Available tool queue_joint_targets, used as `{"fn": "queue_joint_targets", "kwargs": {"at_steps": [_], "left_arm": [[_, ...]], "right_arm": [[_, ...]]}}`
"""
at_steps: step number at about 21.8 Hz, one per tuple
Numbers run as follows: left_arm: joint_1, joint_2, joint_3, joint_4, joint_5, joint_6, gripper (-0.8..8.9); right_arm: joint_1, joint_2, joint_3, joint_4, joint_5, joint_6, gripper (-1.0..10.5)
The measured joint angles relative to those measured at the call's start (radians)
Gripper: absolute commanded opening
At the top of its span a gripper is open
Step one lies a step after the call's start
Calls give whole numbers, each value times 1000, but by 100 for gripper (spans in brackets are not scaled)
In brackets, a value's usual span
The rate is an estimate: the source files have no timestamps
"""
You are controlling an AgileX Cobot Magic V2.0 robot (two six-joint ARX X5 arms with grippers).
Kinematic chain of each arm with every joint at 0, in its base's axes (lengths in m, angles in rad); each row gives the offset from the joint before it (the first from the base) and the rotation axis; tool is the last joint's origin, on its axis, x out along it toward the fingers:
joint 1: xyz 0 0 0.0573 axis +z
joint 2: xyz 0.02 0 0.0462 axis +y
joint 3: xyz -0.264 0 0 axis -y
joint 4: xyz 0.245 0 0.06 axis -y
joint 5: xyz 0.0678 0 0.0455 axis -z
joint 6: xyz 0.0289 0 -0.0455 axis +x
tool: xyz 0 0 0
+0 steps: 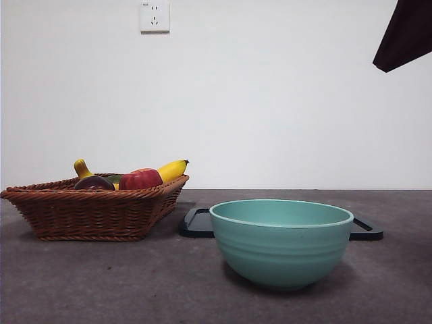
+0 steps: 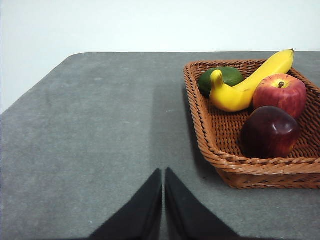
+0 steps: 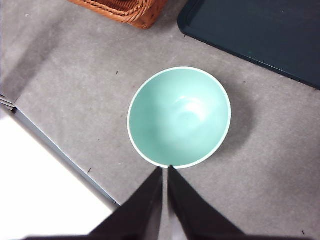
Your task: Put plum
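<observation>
**Plum waited in the wicker basket while both arms hung idle**

Plum (image 2: 270, 132), dark maroon and glossy, lay in the brown wicker basket (image 2: 200, 120), in the corner nearest the left wrist camera. A brighter red apple (image 2: 280, 95) sat right behind it, touching or nearly touching. A yellow banana (image 2: 247, 82) stretched along the far side of the apple, and a green fruit (image 2: 227, 77) lay partly hidden behind the banana's stem end. In the front view the plum (image 1: 94, 182) barely cleared the basket rim (image 1: 94, 212), just beside the apple (image 1: 140, 179).

The left gripper (image 2: 163, 200) hung above bare grey table (image 2: 90, 140), beside the basket and clear of it. Its two black jaws were pressed together with only a thin slit between them, and they held nothing.

The right gripper (image 3: 165, 195) hovered high over the near edge of a teal bowl (image 3: 179, 117). Its jaws were likewise closed to a hairline gap and empty. The bowl's inside was bare. In the front view the bowl (image 1: 281, 243) stood near and large, with a dark flat tray (image 1: 197, 224) behind it and the basket off to one side.

One black arm tip (image 1: 405, 34) showed at an upper corner of the front view.
</observation>
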Motion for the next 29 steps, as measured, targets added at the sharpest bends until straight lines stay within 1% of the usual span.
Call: {"fn": "queue_joint_targets", "kwargs": {"at_steps": [5, 10, 12, 15, 18, 20, 21, 24, 29], "left_arm": [[0, 0, 0, 0, 0, 0, 8], [0, 0, 0, 0, 0, 0, 8], [0, 0, 0, 0, 0, 0, 8], [0, 0, 0, 0, 0, 0, 8], [0, 0, 0, 0, 0, 0, 8], [0, 0, 0, 0, 0, 0, 8], [0, 0, 0, 0, 0, 0, 8], [0, 0, 0, 0, 0, 0, 8], [0, 0, 0, 0, 0, 0, 8]], "right_arm": [[0, 0, 0, 0, 2, -4, 5], [-14, -32, 0, 8, 46, -41, 5], [-89, -87, 0, 57, 64, -90, 5], [-259, -181, -20, 182, 72, -153, 5], [-425, -335, -150, 359, 73, -212, 5], [-503, -431, -273, 485, 77, -227, 5], [-530, -479, -346, 542, 79, -230, 5], [-566, -578, -488, 613, 79, -232, 5], [-577, -709, -657, 667, 108, -208, 5]]}}
